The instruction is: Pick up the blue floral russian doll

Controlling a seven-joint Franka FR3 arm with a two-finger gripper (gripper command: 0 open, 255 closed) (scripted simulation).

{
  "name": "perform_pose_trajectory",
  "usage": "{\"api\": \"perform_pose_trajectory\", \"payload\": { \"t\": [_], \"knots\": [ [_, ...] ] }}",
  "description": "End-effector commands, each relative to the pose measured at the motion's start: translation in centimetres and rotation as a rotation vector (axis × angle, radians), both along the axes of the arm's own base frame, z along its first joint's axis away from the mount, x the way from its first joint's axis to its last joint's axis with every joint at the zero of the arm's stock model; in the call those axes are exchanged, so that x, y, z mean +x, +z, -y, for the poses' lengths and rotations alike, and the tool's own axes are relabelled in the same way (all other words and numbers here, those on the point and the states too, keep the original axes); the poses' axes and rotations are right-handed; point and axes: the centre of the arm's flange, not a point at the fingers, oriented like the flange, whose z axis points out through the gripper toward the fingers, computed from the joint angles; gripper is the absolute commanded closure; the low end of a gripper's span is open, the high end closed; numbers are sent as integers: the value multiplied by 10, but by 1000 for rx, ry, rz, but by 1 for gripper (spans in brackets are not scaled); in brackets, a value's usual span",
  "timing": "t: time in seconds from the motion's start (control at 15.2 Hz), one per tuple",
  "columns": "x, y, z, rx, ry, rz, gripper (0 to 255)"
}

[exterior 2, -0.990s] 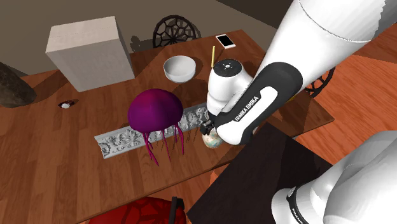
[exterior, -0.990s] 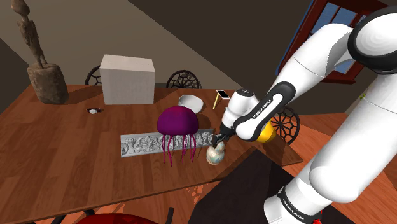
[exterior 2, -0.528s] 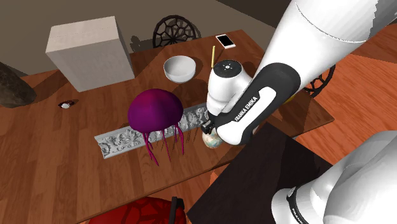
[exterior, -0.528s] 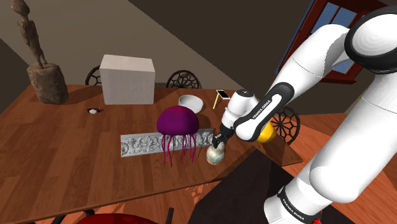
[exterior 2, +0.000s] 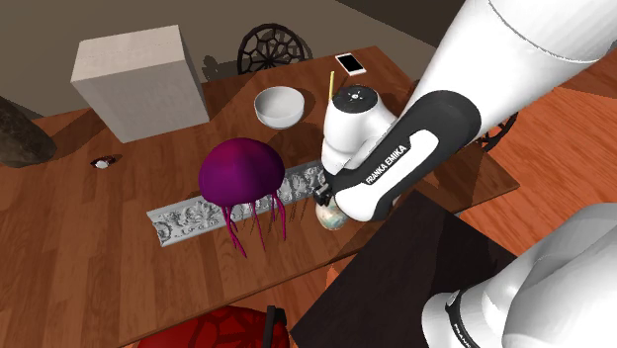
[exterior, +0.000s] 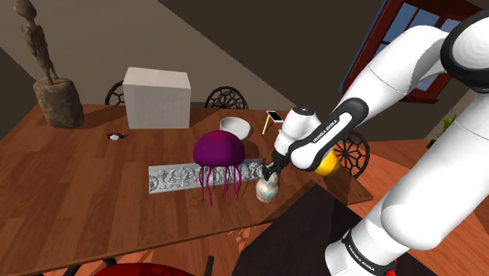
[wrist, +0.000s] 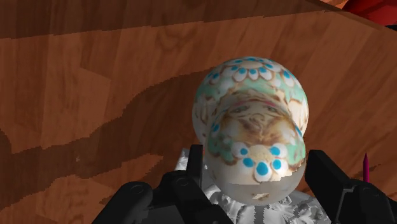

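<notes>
1. Claw (exterior: 270, 174) (exterior 2: 321, 203) (wrist: 254, 158), all black, clenched on the head of the russian doll (exterior: 266, 190) (exterior 2: 331, 219) (wrist: 251, 95), one finger pressed to each side
2. Colours of the russian doll: cream, with teal-green bands, brown scrollwork and white flowers dotted with blue
3. Standing upright at the near edge of the wooden desk (exterior: 78, 196) (exterior 2: 79, 257), close to the dark stand (exterior: 313, 227); cannot tell whether its base touches the wood
4. Just beside it, toward the shoulder view's left, a purple jellyfish figure (exterior: 218, 149) (exterior 2: 237, 170), tentacles hanging down over a grey carved strip (exterior: 176, 178) (exterior 2: 183, 219) lying flat on the desk
5. Behind the jellyfish figure, a white bowl (exterior: 234, 125) (exterior 2: 279, 105); farther back, a tall white box (exterior: 158, 97) (exterior 2: 138, 81)
6. Near the white bowl, a yellow pencil (exterior 2: 330, 84) and a phone (exterior 2: 349, 63) by the desk's far edge
7. White arm (exterior: 376, 86) (exterior 2: 514, 49) with dark joints, slanting down from the upper right toward the russian doll
</notes>
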Motion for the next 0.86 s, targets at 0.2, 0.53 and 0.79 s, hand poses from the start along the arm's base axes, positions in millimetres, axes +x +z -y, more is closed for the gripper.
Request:
{"api": "perform_pose_trajectory", "payload": {
  "t": [0.2,0.53,0.79],
  "knots": [
    [0,26,0,0,0,0,255],
    [0,52,0,0,0,0,255],
    [0,63,0,0,0,0,255]
  ]
}}
